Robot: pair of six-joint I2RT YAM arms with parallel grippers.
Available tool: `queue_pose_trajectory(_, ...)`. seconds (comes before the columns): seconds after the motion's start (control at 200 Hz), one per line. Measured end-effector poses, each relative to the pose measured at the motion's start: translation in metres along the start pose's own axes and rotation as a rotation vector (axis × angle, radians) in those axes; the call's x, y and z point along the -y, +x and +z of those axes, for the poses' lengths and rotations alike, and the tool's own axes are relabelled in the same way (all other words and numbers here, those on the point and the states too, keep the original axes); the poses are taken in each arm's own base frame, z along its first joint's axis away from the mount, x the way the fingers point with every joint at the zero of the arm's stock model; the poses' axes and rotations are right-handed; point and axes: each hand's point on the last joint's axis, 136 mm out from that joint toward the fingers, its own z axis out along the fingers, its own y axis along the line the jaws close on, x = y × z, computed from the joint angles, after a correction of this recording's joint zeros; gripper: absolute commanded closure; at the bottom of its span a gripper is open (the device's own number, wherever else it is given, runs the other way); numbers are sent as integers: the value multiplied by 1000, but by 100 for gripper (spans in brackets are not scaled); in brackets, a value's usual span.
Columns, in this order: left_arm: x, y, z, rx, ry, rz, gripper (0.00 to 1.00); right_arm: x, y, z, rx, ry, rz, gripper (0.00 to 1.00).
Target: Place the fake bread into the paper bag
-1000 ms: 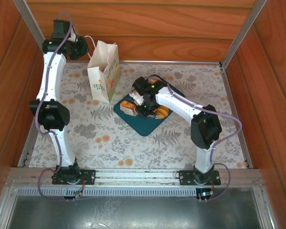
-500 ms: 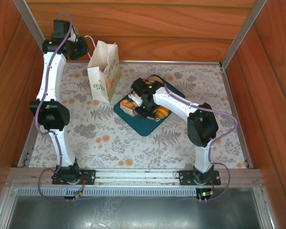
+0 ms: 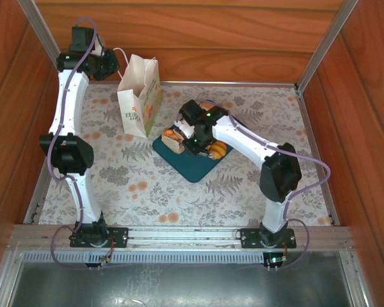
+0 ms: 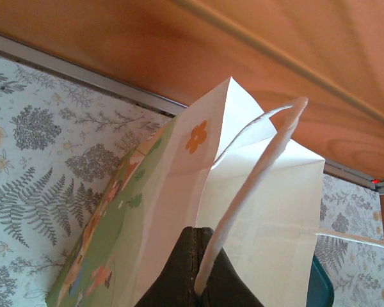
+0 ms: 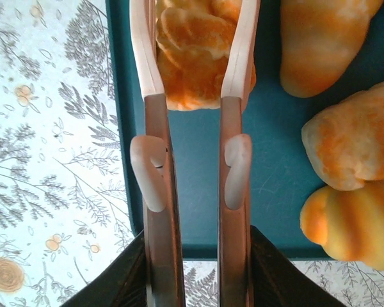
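I see little of my left pincer (image 4: 192, 275), which is mostly cut off. It pinches the paper bag (image 4: 269, 211) by a cord handle, arm stretched to the bench's (image 3: 147, 185) far left. My right pincer (image 5: 192, 173), arm bent over the tray (image 5: 198, 224), squeezes the tongs (image 5: 157, 121) narrow around one fake bread (image 5: 192, 51).
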Motion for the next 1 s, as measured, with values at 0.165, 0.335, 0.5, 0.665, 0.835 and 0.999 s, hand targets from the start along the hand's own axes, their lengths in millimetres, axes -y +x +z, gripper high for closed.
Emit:
queue_pose_trajectory(0.165,0,0,0,0,0,0,100,-4,-5,-25,64,-14,25,67)
queue_pose_trajectory(0.335,0,0,0,0,0,0,100,-14,-13,-55,146,-59,52,68)
queue_pose_trajectory(0.5,0,0,0,0,1,0,100,-27,-40,-109,308,-124,68,68)
queue_pose_trajectory(0.665,0,0,0,-1,1,0,100,-39,-78,-177,518,-185,63,68)
queue_pose_trajectory(0.835,1,0,0,-2,3,0,100,-45,-115,-233,701,-225,64,67)
queue_pose_trajectory(0.999,0,0,0,-3,7,-2,100,-44,-155,-258,818,-242,95,67)
